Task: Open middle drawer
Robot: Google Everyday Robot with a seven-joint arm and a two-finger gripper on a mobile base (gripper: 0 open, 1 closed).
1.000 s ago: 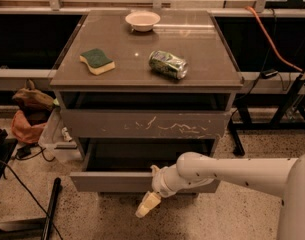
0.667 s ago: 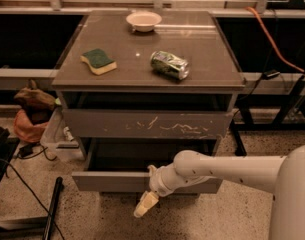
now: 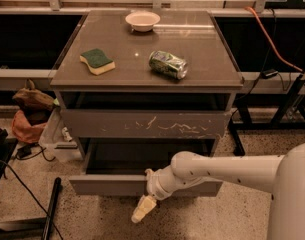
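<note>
The middle drawer (image 3: 104, 185) is a wide, shallow grey-brown drawer with a plain front. It stands pulled out from the cabinet, with its dark inside (image 3: 142, 156) showing. Above it is the taller drawer front (image 3: 142, 124) covered in white scratches, which is closed. The lowest drawer is hidden under the pulled-out one. My gripper (image 3: 143, 209), cream-coloured on a white arm (image 3: 217, 166) coming in from the right, hangs just below and in front of the middle drawer's front edge, near its centre.
On the cabinet top (image 3: 127, 79) lie a green-and-yellow sponge (image 3: 97, 61), a crushed green can (image 3: 168, 64) and a white bowl (image 3: 142, 20). A bag (image 3: 29, 115) and a plastic bin (image 3: 54, 139) sit at the left. Black cables (image 3: 14, 179) run over the floor.
My gripper has moved slightly left and down along the middle drawer's front. The drawer stays pulled out, slightly further than before.
</note>
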